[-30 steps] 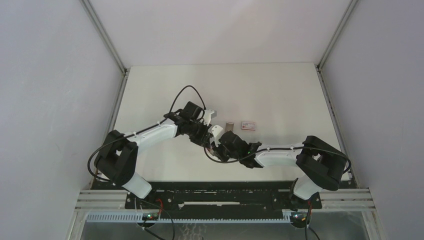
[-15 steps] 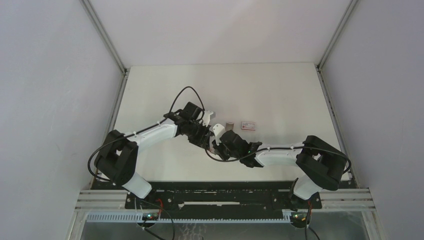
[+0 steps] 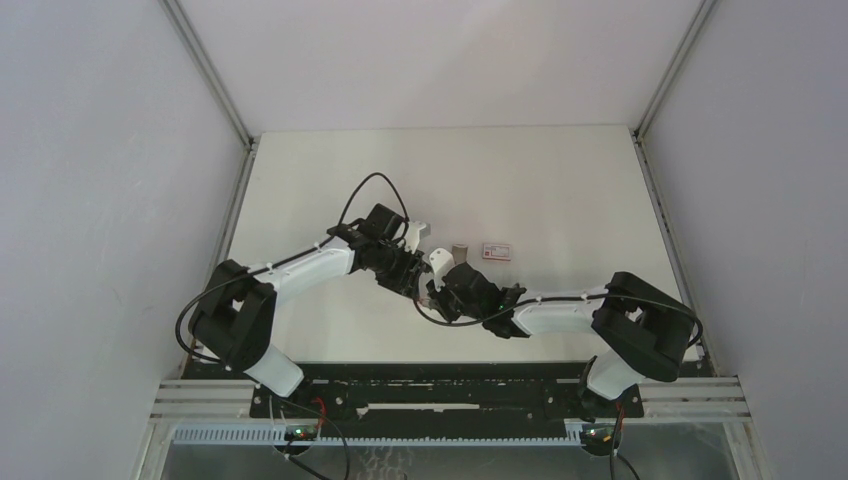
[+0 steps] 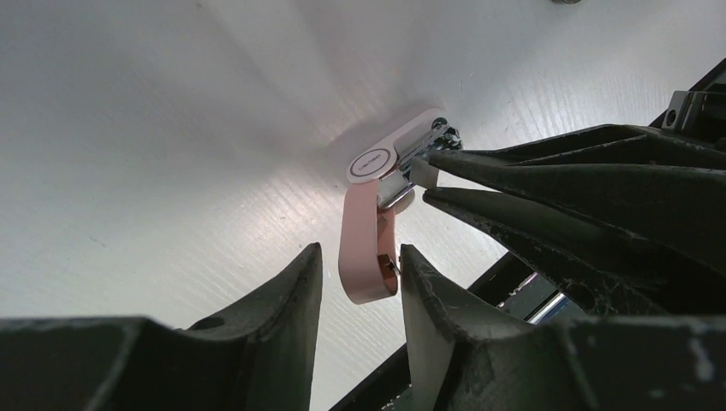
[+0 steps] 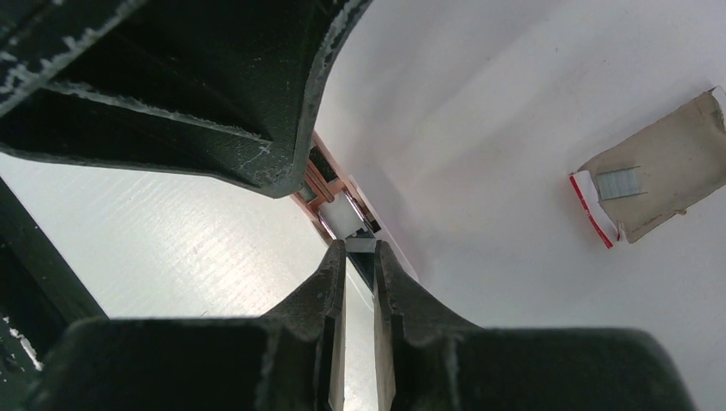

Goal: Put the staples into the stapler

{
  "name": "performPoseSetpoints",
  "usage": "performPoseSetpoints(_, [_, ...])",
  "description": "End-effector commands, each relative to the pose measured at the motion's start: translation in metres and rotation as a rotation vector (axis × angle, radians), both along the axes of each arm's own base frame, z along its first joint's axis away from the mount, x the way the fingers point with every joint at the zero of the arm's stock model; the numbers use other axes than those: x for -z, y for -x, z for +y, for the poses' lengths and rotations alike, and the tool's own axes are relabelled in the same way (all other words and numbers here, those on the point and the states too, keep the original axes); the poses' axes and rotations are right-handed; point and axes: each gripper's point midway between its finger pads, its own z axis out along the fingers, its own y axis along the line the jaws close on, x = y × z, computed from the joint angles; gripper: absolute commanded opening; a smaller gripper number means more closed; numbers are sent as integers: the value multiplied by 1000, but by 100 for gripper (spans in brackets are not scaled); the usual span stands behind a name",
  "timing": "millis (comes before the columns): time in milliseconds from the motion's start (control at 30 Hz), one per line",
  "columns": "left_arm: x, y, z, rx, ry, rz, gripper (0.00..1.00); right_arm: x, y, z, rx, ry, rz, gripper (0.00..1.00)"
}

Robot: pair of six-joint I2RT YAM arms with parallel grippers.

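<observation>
Two arms rise from the bottom of the overhead view, the left arm (image 3: 310,265) from the lower left and the right arm (image 3: 555,312) from the lower right. Their tips meet just below the centre of the frame.

In the left wrist view, the left gripper (image 4: 360,257) fills the bottom edge with its fingers released and standing apart. The pink end of the stapler (image 4: 370,248) sits between them. A clear gap shows on its left side, while its right side lies close against the other finger. The stapler is swung open: its pink arm points down the frame, and its white-capped body with the metal channel angles toward the upper right. Whether it rests on the table (image 3: 560,180) cannot be told.

From the right of that same view, the right gripper (image 4: 425,175) comes in with its jaws pinched on a small pale strip of staples (image 4: 423,174). The strip is held right at the mouth of the metal channel. In the right wrist view those jaws show only a thin slit between them, with the channel's end just above.

Farther off, at the upper right of the right wrist view, a spare strip (image 5: 621,182) lies on the pinkish-grey inner tray (image 5: 676,158). The red-edged white flap is the tray's own left end.
</observation>
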Motion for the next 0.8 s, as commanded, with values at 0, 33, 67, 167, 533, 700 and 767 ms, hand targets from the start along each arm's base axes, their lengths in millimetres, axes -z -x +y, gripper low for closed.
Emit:
performPoseSetpoints(0, [-11, -4, -6, -3, 39, -10, 42, -10, 0, -2, 30, -37, 0, 2])
performPoseSetpoints(33, [-10, -4, -6, -3, 38, -9, 42, -12, 0, -2, 35, -40, 1, 2])
performPoseSetpoints(67, [-10, -4, -5, -2, 35, -10, 41, -14, 0, -2, 38, -44, 3, 2])
performPoseSetpoints(167, [-10, -4, -6, -1, 35, -10, 30, -19, 2, -2, 39, -60, 10, 2])
performPoseSetpoints(533, [-16, -16, -11, 21, 19, -15, 21, -32, 4, -3, 60, -106, 11, 2])
performPoseSetpoints(700, [-11, -25, -9, 59, -50, 6, 21, -46, 6, -5, 62, -147, -4, 1])
performPoseSetpoints(767, [-12, -29, -10, 72, -68, 2, 23, -50, 6, -8, 68, -163, -7, 1])
